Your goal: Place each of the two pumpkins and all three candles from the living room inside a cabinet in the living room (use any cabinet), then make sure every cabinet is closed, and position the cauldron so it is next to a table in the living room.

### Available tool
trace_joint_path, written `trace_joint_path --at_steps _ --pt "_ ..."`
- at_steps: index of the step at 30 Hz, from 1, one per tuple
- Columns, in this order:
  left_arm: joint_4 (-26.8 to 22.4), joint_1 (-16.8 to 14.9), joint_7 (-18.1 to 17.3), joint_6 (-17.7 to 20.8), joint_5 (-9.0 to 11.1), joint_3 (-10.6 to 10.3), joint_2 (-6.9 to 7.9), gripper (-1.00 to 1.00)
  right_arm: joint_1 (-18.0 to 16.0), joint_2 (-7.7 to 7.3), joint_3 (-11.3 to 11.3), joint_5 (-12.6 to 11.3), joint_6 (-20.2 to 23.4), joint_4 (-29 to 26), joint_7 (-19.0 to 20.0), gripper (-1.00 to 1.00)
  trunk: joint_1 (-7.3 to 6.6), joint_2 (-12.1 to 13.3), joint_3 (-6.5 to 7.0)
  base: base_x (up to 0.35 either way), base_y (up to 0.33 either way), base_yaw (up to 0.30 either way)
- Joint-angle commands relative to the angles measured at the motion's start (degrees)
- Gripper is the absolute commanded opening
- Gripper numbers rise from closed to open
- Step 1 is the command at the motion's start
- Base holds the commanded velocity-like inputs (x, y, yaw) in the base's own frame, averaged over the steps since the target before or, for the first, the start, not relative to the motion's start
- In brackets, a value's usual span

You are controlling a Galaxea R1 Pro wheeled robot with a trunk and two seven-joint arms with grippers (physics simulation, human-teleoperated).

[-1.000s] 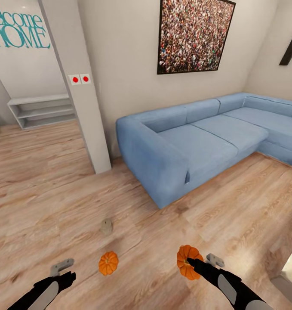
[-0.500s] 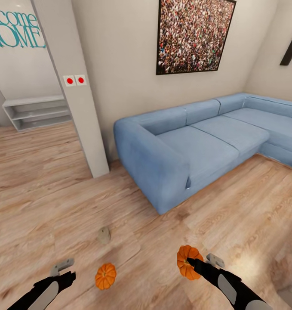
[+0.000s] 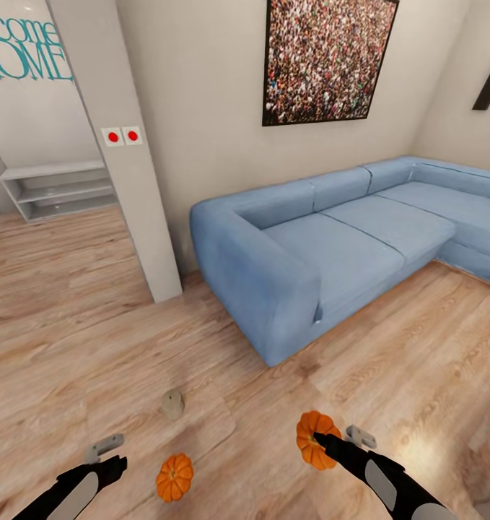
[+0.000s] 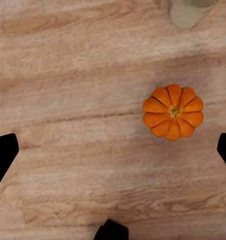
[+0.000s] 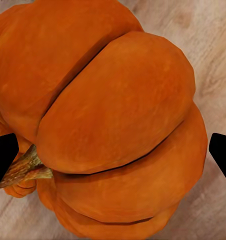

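Observation:
One orange ribbed pumpkin (image 3: 313, 438) is held above the wooden floor, with my right gripper (image 3: 324, 438) shut on it. In the right wrist view that pumpkin (image 5: 113, 125) sits between the fingertips with its stem to one side. A second pumpkin (image 3: 175, 477) lies on the floor between my arms, and it is also seen from above in the left wrist view (image 4: 173, 111). Just beyond it stands a short tan candle (image 3: 172, 404), cut off at the picture's edge in the left wrist view (image 4: 189, 11). My left gripper (image 3: 104, 449) hovers open to the left of the floor pumpkin, with nothing between its wide-apart fingers (image 4: 3, 155).
A large blue corner sofa (image 3: 324, 245) fills the right half of the room ahead. A grey pillar (image 3: 122, 152) with two red buttons stands left of it. A white open shelf unit (image 3: 57, 189) is at the far left wall. Bare wooden floor surrounds my arms.
The whole view has shifted as the camera moved: the floor pumpkin and candle now sit lower and further left in the picture. Both grippers keep their pose; the right still holds its pumpkin.

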Motion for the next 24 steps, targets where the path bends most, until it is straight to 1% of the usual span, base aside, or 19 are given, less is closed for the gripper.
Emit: trace_joint_path --at_steps 1,8,18,24 --pt "-0.1 -0.1 0.5 0.0 0.4 -0.4 0.06 1.0 0.0 -0.04 0.2 -0.5 0.3 -0.1 0.0 -1.0 0.01 0.0 -0.05 0.137 -0.056 0.0" --pt "-0.1 -0.1 0.5 0.1 0.4 -0.3 0.09 1.0 0.0 -0.03 0.2 -0.5 0.3 -0.1 0.0 -1.0 0.01 0.0 -0.05 0.094 -0.009 0.0" --pt "-0.1 -0.1 0.5 0.0 0.4 -0.4 0.1 1.0 0.0 -0.04 0.2 -0.5 0.3 -0.1 0.0 -1.0 0.01 0.0 -0.05 0.161 0.012 0.0" --pt "-0.1 -0.1 0.5 0.0 0.4 -0.4 0.1 1.0 0.0 -0.04 0.2 -0.5 0.3 -0.1 0.0 -1.0 0.01 0.0 -0.05 0.151 -0.102 0.0"
